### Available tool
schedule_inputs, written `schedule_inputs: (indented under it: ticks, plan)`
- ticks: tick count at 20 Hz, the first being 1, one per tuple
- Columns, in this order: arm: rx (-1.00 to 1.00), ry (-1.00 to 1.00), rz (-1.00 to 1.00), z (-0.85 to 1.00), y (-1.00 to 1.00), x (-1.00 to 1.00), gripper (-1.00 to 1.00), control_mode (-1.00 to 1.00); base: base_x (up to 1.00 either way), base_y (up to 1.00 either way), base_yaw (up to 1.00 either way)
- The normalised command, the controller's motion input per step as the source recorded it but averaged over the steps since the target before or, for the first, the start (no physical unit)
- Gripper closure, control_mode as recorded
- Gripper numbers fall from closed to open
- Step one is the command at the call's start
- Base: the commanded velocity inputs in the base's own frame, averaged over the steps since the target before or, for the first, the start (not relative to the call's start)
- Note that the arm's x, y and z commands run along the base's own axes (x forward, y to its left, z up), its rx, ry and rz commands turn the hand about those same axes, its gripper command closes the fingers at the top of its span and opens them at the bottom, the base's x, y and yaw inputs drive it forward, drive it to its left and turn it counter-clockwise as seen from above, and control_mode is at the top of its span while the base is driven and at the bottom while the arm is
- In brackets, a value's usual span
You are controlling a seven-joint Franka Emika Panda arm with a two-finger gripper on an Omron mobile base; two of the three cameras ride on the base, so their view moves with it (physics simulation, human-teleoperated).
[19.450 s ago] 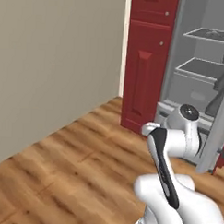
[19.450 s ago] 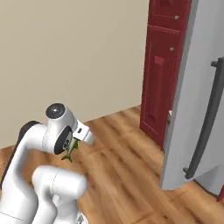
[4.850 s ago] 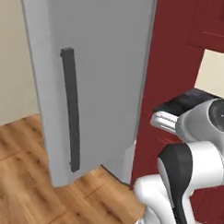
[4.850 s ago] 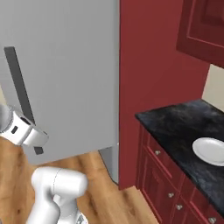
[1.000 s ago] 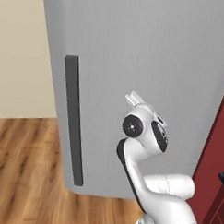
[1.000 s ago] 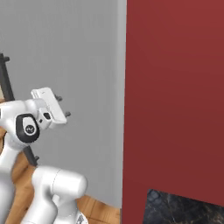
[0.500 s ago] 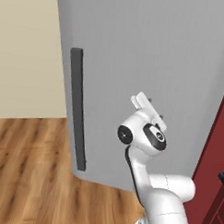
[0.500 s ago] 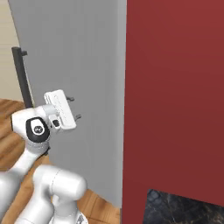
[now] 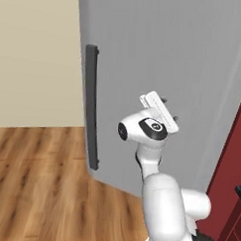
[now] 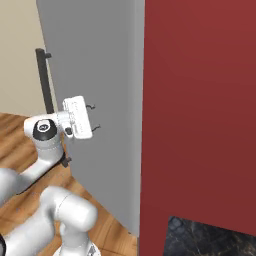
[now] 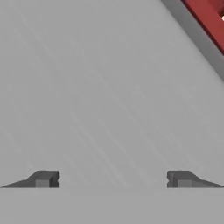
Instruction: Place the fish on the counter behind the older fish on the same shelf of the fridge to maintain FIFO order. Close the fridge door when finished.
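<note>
The fridge door [image 9: 170, 55] is a flat grey panel standing slightly ajar, with its dark bar handle [image 9: 92, 106] on the left. My gripper [image 9: 171, 109] is raised at mid-height with its tips pointing at the door face, close to it. Its jaws are open and nothing is between them. From the right base view, the gripper [image 10: 95, 116] sits against the door [image 10: 100, 55], right of the handle [image 10: 44, 82]. The hand view has the door's grey face [image 11: 96, 87] above the wide-apart gripper [image 11: 112, 179]. The fish is out of view. A corner of the black counter [image 10: 200, 240] shows at lower right.
A tall dark red cabinet side [image 10: 200, 100] stands right of the fridge, also seen as a red edge [image 11: 210, 17]. Wood floor [image 9: 35, 188] and a beige wall [image 9: 36, 59] lie to the left.
The fridge door has swung further toward shut, its handle shifting with it. My hand has followed the door, reaching further forward, jaws staying open.
</note>
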Motion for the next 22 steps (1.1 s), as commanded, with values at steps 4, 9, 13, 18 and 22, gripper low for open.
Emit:
schedule_inputs:
  ticks: [4, 9, 13, 18, 22]
  plan:
    - [0.0, -0.02, -0.32, 0.0, -0.01, 0.45, -1.0, -1.0, 0.0, 0.0, 0.0]
    - [0.0, -0.07, -0.29, -0.1, -0.06, 0.31, -1.0, -1.0, 0.0, 0.0, 0.0]
    - [0.0, -0.08, -0.3, -0.24, -0.1, 0.38, -1.0, -1.0, 0.0, 0.0, 0.0]
    - [0.0, -0.1, -0.32, -0.22, -0.25, 0.33, -1.0, -1.0, 0.0, 0.0, 0.0]
    - [0.0, -0.13, -0.35, -0.21, -0.41, 0.19, -1.0, -1.0, 0.0, 0.0, 0.0]
